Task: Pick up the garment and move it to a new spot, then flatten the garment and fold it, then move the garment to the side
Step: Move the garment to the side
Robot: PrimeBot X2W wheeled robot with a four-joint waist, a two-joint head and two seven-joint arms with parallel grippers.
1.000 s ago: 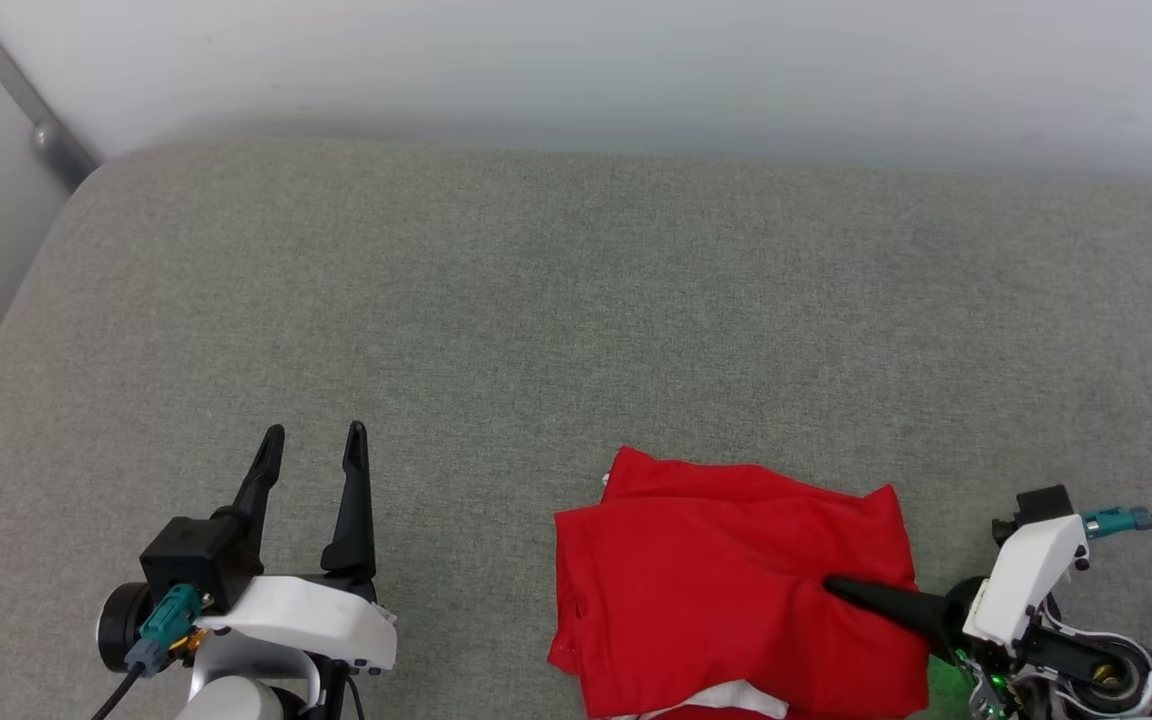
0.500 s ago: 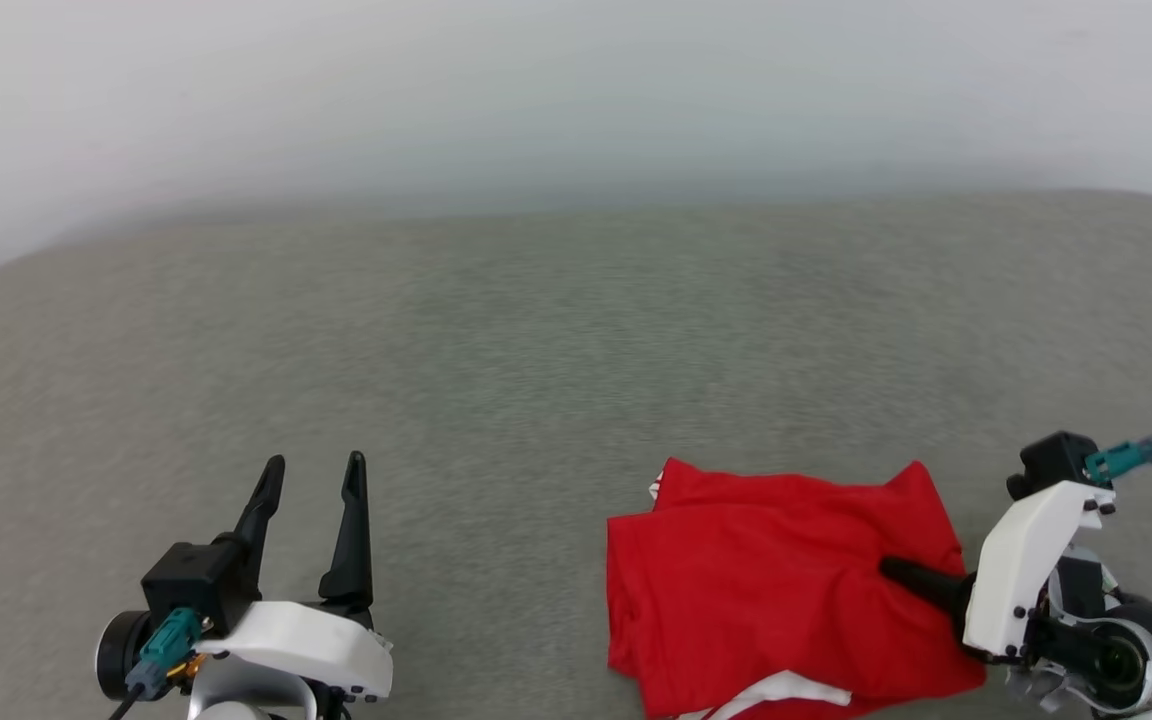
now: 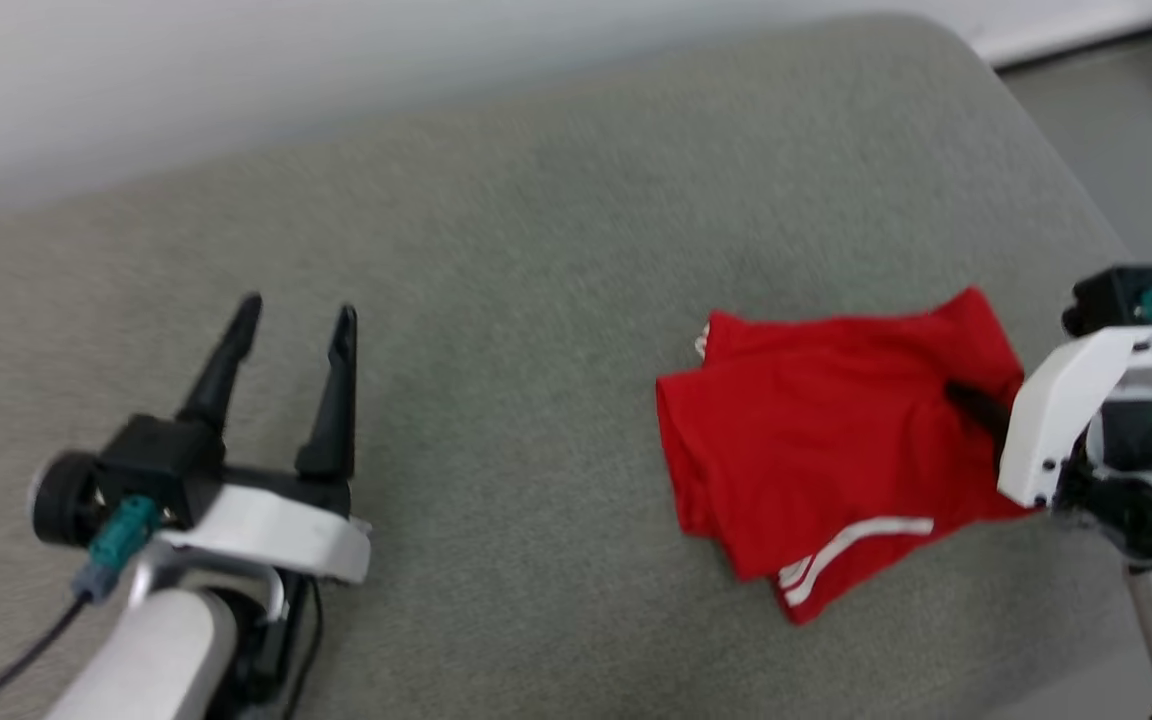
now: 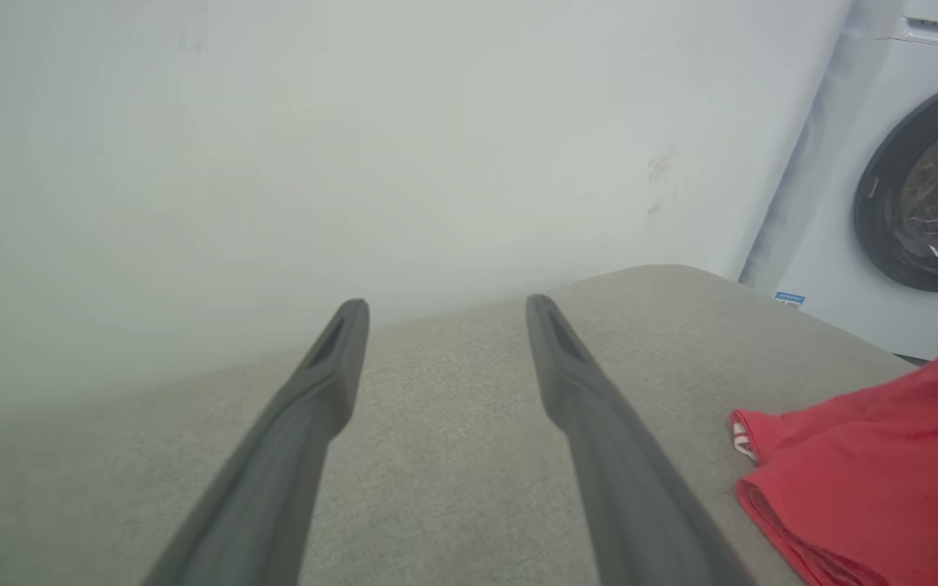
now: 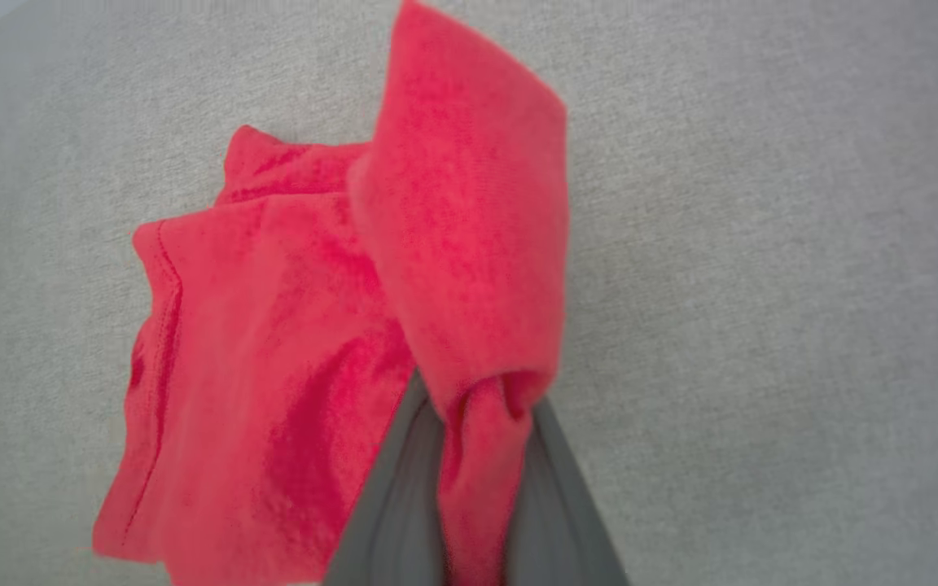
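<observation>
The garment point(image 3: 826, 440) lies as a compact red packet at centre right of the head view, on the grey cloth-covered worktop point(image 3: 536, 250), with white stripes point(image 3: 851, 545) showing at its lower edge. Folding looks done. By my reading this is the last step, shifting it aside, and the release is left to do.

The right end effector point(image 3: 971, 403) is clamped on a bunched red fold at the packet's right edge (the right wrist view shows cloth squeezed between the two fingers). The left end effector point(image 3: 298, 308), at lower left, has its fingers apart and holds nothing.

No lettering or number shows on the folded cloth. A washing machine point(image 4: 909, 187) stands at the far right of the left wrist view; the small blue label point(image 4: 789, 299) at its foot is too small to read.
</observation>
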